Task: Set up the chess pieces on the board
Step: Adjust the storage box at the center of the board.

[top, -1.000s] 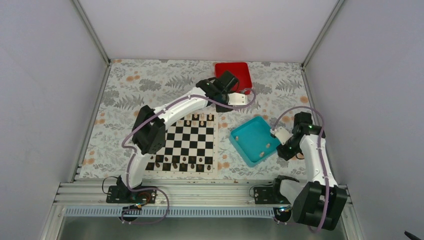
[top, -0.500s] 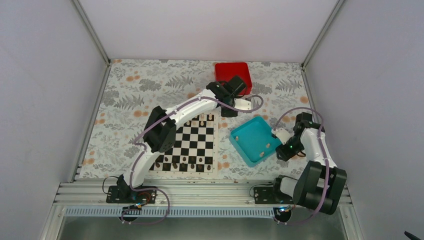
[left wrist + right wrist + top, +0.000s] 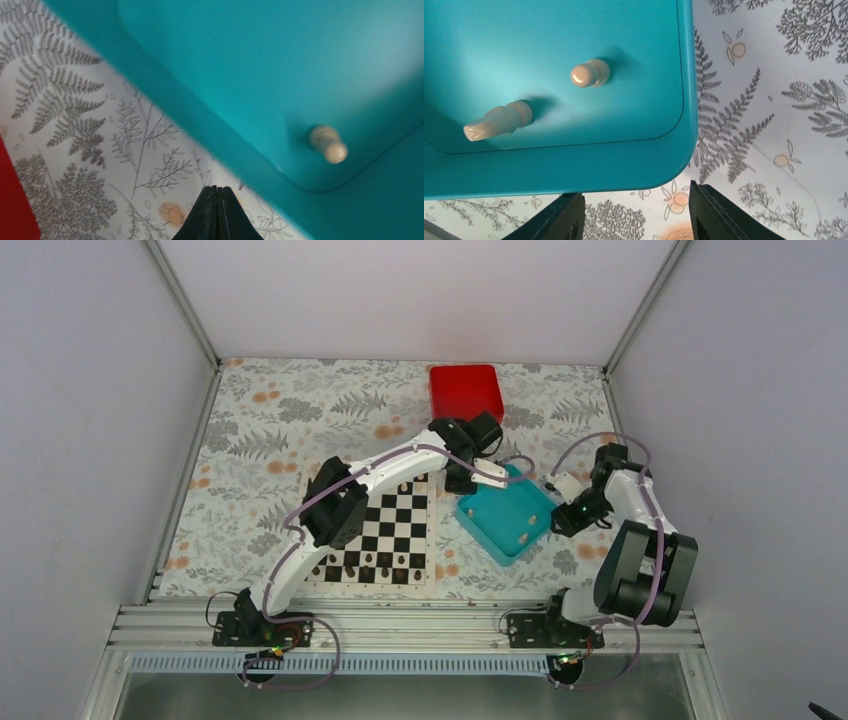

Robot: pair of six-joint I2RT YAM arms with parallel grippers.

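The left gripper [image 3: 216, 192] hangs pinched shut and empty at the teal tray [image 3: 478, 527] rim. The right gripper [image 3: 636, 212], jaws parted, holds nothing. Three chess pieces [image 3: 590, 73] sit inside the tray.

Left tool [image 3: 217, 190] swung from the red box [image 3: 465, 390] to the teal tray [image 3: 500, 532]; right tool [image 3: 636, 198] opened wider.

Teal tray [image 3: 498, 527], red box [image 3: 465, 390], checkered board [image 3: 395, 525]
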